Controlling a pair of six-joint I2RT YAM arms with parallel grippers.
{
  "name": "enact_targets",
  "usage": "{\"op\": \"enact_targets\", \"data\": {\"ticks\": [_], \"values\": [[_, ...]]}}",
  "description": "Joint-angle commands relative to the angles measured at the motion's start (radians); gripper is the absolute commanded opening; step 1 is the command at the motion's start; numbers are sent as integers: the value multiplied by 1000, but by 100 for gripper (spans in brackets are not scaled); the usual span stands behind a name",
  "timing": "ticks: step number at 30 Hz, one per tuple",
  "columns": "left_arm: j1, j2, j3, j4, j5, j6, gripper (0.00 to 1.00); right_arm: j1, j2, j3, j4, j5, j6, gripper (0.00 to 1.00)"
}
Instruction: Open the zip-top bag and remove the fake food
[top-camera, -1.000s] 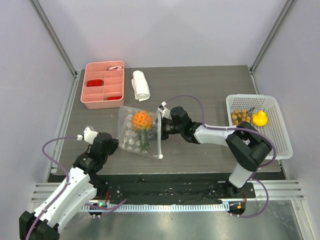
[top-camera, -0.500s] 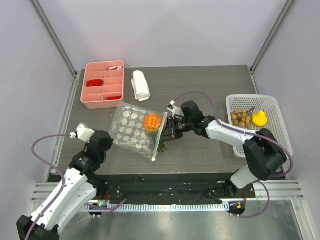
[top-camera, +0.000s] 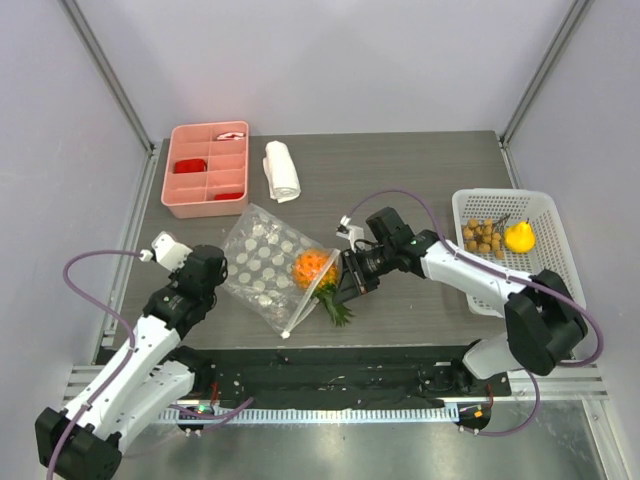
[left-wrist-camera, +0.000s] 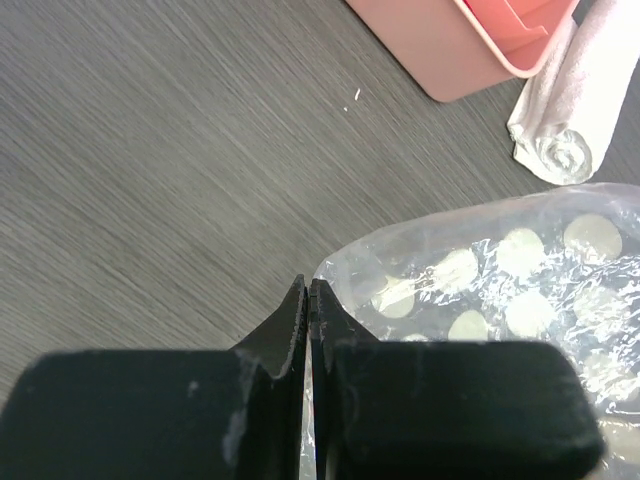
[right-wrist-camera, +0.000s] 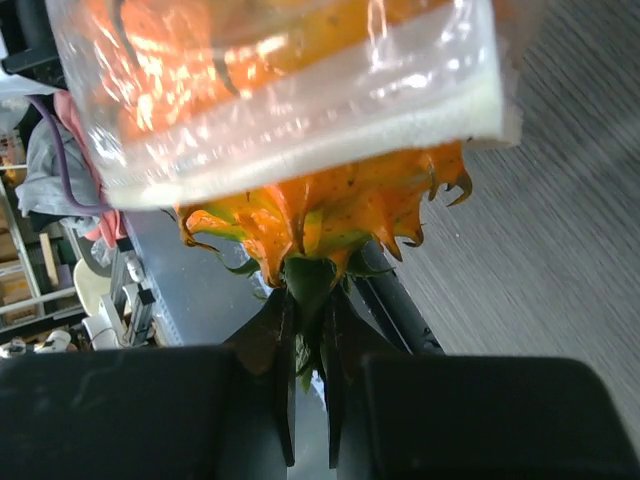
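Two grips at once. Left gripper (left-wrist-camera: 308, 300): jaws are pressing together on a thin corner of the bag (left-wrist-camera: 500, 290), holding it up off the table (left-wrist-camera: 150, 150) while the other arm works. Right gripper (right-wrist-camera: 308, 345): jaws are clamping the green leaf tuft of the orange spiky fruit (right-wrist-camera: 330, 215), the one narrow, firm part that offers a hold.

The fruit is partway out of the bag's mouth. Its body is crossing under the white zip strip (right-wrist-camera: 330, 135) and its leaves are already outside. Judgement: the opposed holds are meant to let the fruit slide free without dragging the bag along.

The bag is clear, crinkly film with pale round dots, held up between the arms. The fruit is glossy hard plastic, scaled with curled points. Brown balls (top-camera: 483, 235) and yellow pear (top-camera: 519, 237) are sitting in the white slatted basket (top-camera: 555, 275), well apart at right.
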Motion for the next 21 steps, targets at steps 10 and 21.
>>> {"op": "enact_targets", "data": {"ticks": [10, 21], "values": [[133, 72, 85, 10, -29, 29, 0, 0, -166, -49, -219, 197, -7, 1], [154, 144, 165, 146, 596, 346, 64, -2, -137, 53, -222, 189, -84, 1]]}}
